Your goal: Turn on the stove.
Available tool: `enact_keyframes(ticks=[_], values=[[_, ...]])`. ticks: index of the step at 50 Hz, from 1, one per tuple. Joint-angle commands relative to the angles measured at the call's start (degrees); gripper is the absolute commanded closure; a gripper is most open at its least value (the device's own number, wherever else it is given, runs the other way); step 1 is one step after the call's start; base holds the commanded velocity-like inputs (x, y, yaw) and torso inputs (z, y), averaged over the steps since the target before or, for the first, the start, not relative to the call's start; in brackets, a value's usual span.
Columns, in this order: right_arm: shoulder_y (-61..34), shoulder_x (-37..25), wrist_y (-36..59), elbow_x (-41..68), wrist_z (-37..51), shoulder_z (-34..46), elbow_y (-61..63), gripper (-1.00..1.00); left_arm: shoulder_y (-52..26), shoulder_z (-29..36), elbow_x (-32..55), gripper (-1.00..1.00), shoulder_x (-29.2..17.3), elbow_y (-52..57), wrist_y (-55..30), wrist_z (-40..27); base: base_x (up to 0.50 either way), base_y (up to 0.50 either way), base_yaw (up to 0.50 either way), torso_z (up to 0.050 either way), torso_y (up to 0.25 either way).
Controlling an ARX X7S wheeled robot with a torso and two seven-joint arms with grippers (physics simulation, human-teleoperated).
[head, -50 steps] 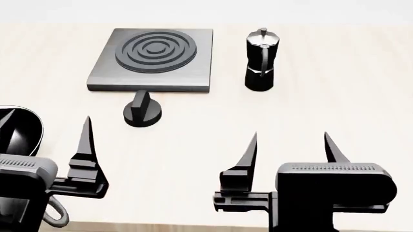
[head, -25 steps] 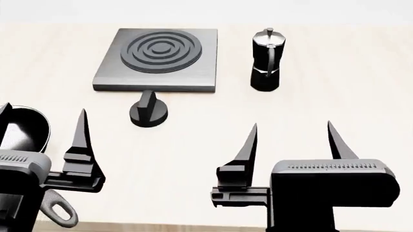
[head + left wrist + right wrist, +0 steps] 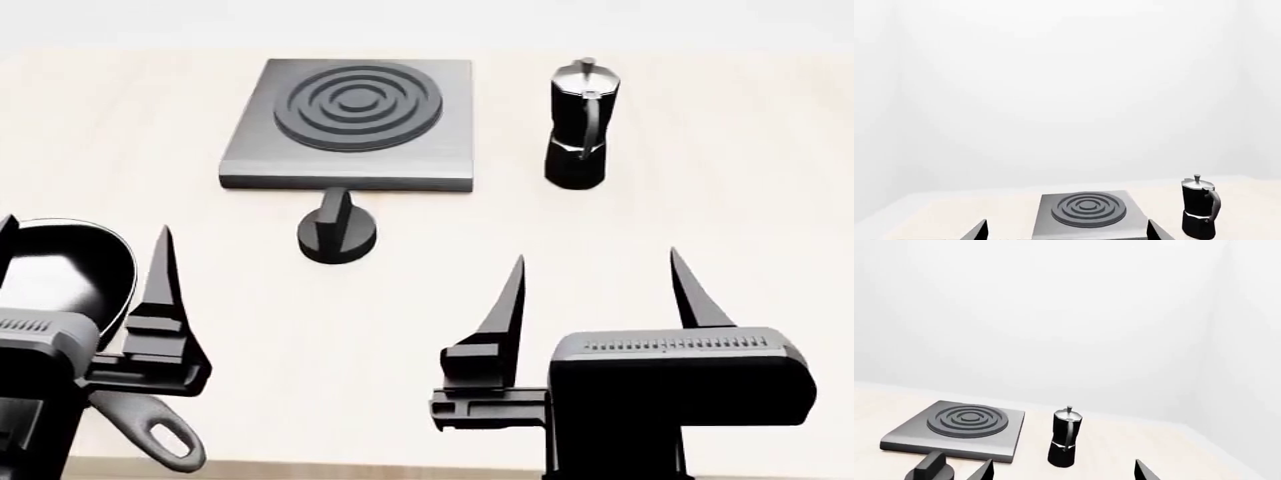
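Hovering low over a pale wooden table (image 3: 694, 220), the right gripper (image 3: 598, 290) holds its two pointed fingers spread wide on nothing, well short of the stove (image 3: 350, 125) at the far side. The stove, a flat grey square with a dark ringed burner, lies squarely to the table edge, and its small black knob (image 3: 336, 230) sits just in front of the slab's near edge, close to it though whether it touches cannot be told. The knob's raised grip fin stands upright, its long axis running roughly toward and away from the robot, one end aimed at the burner. The left gripper (image 3: 80, 270) waits at the near left, fingers also parted and empty, with a black frying pan (image 3: 60, 275) beneath it. A black coffee pot (image 3: 582, 122) stands upright just right of the stove, apart from it. Judged from this, the task has barely begun: neither gripper has reached the knob, and the approach, the grasp across the fin and the turn all remain to be done.
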State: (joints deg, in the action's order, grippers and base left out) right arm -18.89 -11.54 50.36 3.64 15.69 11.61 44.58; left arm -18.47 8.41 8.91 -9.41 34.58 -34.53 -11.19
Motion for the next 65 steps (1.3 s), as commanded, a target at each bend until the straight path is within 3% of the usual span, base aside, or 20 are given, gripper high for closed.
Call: enact_keyframes(ticks=[1,65], values=[[0.00,-0.37,0.09,0.32,0.24,0.14,0.25,-1.00,0.00,-0.13,0.68,-1.00,-0.19,-0.27,0.17,-0.53,0.00,0.10,0.00,0.000,0.000],[-0.71,-1.90,0.01,1.20,1.72,2.16,0.12,-1.00,-0.18,1.47,3.39,-1.00,-1.70,-0.52,0.45,-2.33,0.00,0.11,0.00,0.000,0.000]])
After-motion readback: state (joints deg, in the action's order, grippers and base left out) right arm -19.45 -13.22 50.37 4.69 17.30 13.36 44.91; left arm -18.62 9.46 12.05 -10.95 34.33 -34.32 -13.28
